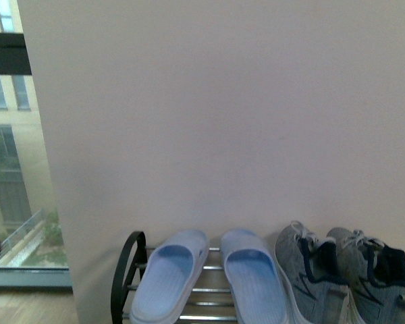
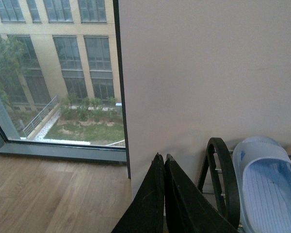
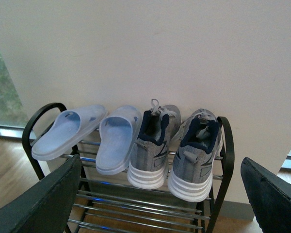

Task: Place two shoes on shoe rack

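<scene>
left gripper (image 2: 164, 162): jaws together, empty. right gripper (image 3: 160, 194): jaws wide apart, empty. count: two blue slippers (image 3: 68, 131), two grey sneakers (image 3: 153, 145), all on the top tier of the shoe rack (image 3: 223, 160). risk: both sneaker heels overhang the front bar; a nudge could tip them off.

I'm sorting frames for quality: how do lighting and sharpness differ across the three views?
Front view: dim and soft, sneakers cut off at the lower edge. Left wrist view: bright daylight through the window, closed left tool dark. Right wrist view: evenly lit and sharpest, shoe rack bars showing small glints.
</scene>
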